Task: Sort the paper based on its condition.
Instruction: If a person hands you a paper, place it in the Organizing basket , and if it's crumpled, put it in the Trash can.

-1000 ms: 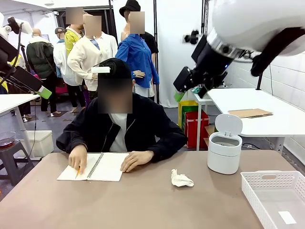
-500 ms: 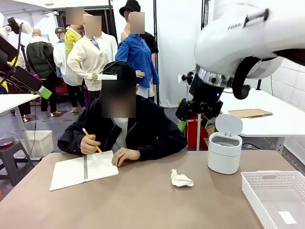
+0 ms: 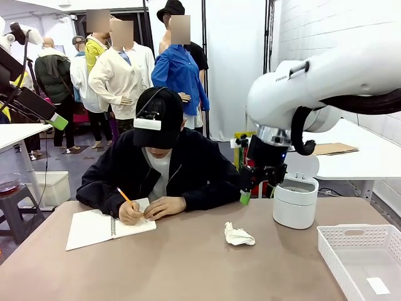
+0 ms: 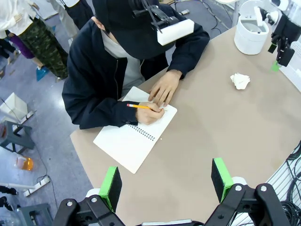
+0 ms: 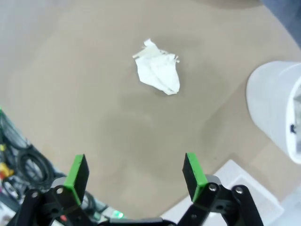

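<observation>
The paper (image 3: 239, 235) lies crumpled on the bare desk (image 3: 188, 269), alone in the open middle. It sits between the notebook (image 3: 103, 226) and the bin (image 3: 294, 204) and touches neither. That spot keeps it clear of the person (image 3: 163, 166), who is bent over the notebook writing with a pencil (image 3: 123, 195). The other hand (image 3: 166, 205) rests at the page's edge, probably to steady it.

The right claw (image 5: 135, 169) hangs above the desk beside the bin, pointing down, its fingers spread wide with nothing between them. In its wrist view the paper sits ahead of the pads, not yet between them, so the claw looks to be lining up for a descent. The wide spread suits a lumpy wad with an uneven outline. The claw will need to shift over the wad and drop before closing.

The left claw (image 4: 166, 181) is also fully spread and empty. It is held high over the near side of the desk, well apart from everything, likely parked out of the way.

The bin's lid stands up, leaving its mouth free. The tray (image 3: 360, 257) sits at the near right corner with one flat white slip (image 3: 379, 285) in it. Judging by that, flat sheets go to the tray and a crumpled one to the bin, which is just beside the right claw.
</observation>
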`<state>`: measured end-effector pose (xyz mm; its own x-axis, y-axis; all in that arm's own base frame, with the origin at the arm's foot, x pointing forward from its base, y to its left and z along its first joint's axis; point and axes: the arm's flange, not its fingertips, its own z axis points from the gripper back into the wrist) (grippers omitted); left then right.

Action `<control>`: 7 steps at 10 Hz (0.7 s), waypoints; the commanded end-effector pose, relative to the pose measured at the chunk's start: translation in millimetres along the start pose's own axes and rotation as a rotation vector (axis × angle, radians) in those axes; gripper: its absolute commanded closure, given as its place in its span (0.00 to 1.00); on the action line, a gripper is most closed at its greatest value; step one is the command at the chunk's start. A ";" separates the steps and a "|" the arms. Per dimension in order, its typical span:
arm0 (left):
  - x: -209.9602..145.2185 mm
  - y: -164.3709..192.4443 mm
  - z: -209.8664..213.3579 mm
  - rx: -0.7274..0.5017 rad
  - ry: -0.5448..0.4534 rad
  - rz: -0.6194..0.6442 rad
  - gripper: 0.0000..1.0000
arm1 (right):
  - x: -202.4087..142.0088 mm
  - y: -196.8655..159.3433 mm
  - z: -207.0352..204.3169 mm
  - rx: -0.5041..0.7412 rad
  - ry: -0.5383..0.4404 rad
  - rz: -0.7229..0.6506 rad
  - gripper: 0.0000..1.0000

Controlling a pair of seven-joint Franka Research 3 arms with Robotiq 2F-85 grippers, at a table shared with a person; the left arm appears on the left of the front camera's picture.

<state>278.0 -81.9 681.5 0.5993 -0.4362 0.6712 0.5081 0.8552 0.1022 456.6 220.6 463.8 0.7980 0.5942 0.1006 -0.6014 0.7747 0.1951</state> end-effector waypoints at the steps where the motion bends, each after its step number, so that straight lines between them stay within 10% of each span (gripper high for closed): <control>1: -0.5 1.3 0.1 0.000 0.000 0.003 0.00 | 21.1 -5.6 -12.6 -0.049 0.071 0.054 0.00; 7: -0.5 1.3 0.1 0.000 0.000 0.003 0.00 | 24.5 0.0 -51.2 -0.071 0.096 0.092 0.00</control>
<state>278.0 -81.9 681.4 0.5994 -0.4363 0.6711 0.5080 0.8553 0.1022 474.4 253.7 413.0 0.7227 0.6902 0.0361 -0.6896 0.7166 0.1048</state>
